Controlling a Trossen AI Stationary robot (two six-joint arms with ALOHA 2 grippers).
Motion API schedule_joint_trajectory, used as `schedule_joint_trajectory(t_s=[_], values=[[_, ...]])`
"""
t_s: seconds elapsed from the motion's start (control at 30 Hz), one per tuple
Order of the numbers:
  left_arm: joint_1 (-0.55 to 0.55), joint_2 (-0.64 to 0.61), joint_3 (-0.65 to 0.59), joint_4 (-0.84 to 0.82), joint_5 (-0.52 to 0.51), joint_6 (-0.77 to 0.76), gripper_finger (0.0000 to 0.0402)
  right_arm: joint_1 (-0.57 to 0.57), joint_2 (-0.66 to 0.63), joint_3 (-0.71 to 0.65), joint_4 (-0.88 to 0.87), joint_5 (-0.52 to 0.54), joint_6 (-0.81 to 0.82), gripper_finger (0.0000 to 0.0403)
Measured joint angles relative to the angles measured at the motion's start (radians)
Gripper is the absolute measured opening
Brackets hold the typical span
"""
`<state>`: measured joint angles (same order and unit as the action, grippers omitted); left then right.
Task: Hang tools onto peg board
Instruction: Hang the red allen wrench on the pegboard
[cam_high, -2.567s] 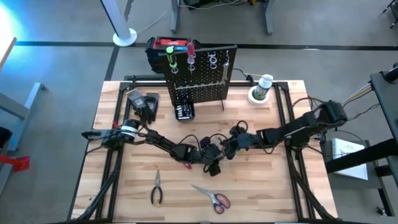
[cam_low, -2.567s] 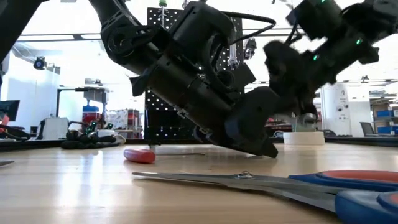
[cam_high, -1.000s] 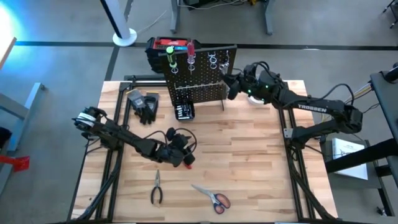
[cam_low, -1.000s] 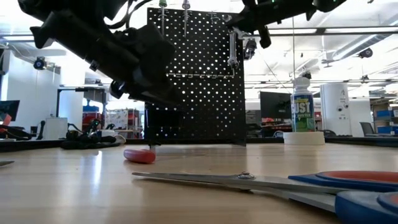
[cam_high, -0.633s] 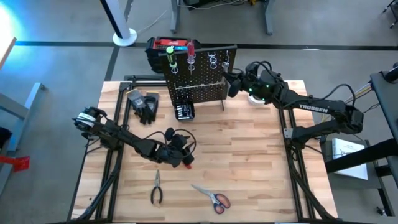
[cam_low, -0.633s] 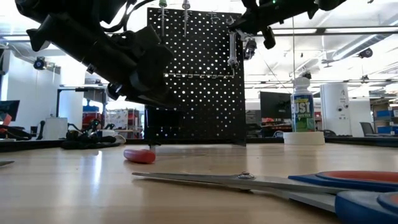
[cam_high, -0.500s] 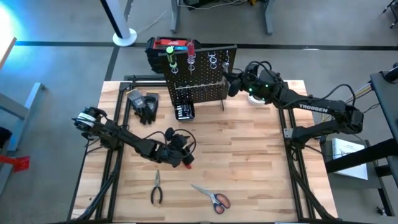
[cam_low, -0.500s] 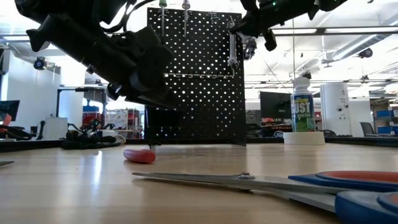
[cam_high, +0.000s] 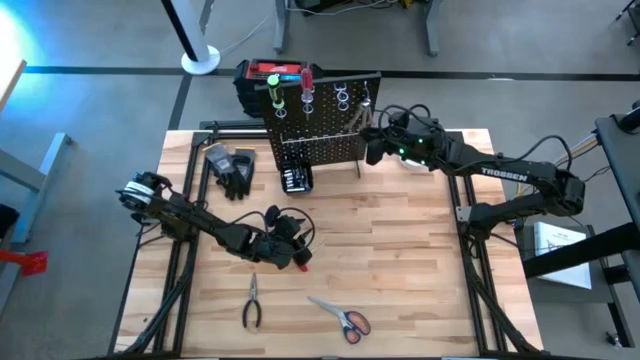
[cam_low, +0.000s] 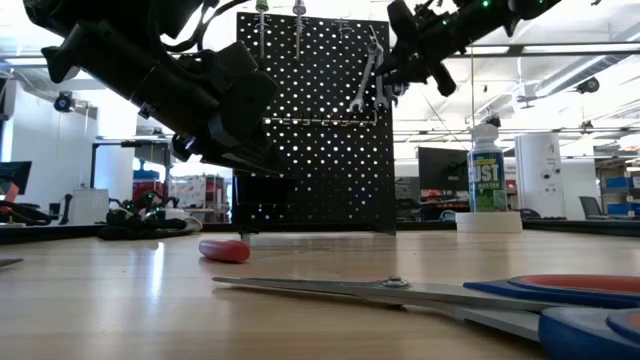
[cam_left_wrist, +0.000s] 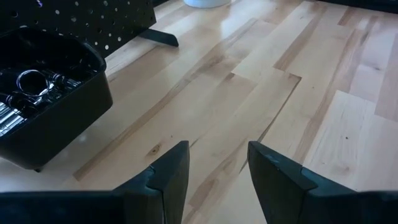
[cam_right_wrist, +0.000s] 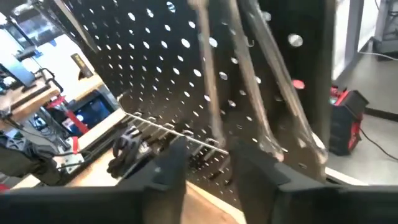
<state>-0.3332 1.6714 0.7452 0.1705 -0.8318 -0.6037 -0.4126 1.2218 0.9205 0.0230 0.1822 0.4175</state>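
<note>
The peg board (cam_high: 322, 118) has silver wrenches (cam_low: 368, 68) at its one o'clock corner, and the right gripper (cam_high: 371, 146) is backing away from them, fingers apart and empty. The left gripper (cam_high: 290, 252), open with nothing inside, hangs just beside the small red tool (cam_high: 302, 257); I judge it must next descend and grasp it.

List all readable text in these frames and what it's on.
"TROSSEN": white lettering on the right arm, high view.
"UST": the large letters that show on the bottle label, low view; the label's smaller print is too small to read.
Nothing readable on the peg board, the toolbox or the scissors.
</note>
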Motion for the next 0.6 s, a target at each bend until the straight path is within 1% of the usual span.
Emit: schedule_joint_trajectory(t_s=[0.1, 0.2, 0.3, 0.37, 0.43, 0.53, 0.6], values=[[-0.001, 0.0, 0.0, -0.002, 0.0, -0.009, 0.0155, 0.007, -0.014, -0.003, -0.05, -0.009, 0.0, 0.0145], [-0.01, 0.0, 0.0, -0.014, 0.0, -0.021, 0.0155, 0.041, -0.036, -0.007, -0.127, -0.065, -0.006, 0.0173], [-0.022, 0.0, 0.0, -0.054, -0.008, -0.039, 0.0155, 0.105, -0.062, -0.018, -0.198, -0.106, -0.017, 0.0186], [-0.03, -0.003, 0.0, -0.098, -0.004, -0.048, 0.0155, 0.168, -0.077, -0.039, -0.224, -0.109, -0.034, 0.0188], [-0.034, -0.01, 0.0, -0.157, 0.053, -0.064, 0.0155, 0.242, -0.087, -0.073, -0.235, -0.113, -0.051, 0.0186], [-0.034, -0.022, 0.0, -0.229, 0.225, -0.109, 0.0155, 0.345, -0.089, -0.123, -0.234, -0.114, -0.066, 0.018], [-0.036, -0.024, 0.0, -0.253, 0.296, -0.125, 0.0155, 0.408, -0.085, -0.153, -0.226, -0.113, -0.069, 0.0175]])
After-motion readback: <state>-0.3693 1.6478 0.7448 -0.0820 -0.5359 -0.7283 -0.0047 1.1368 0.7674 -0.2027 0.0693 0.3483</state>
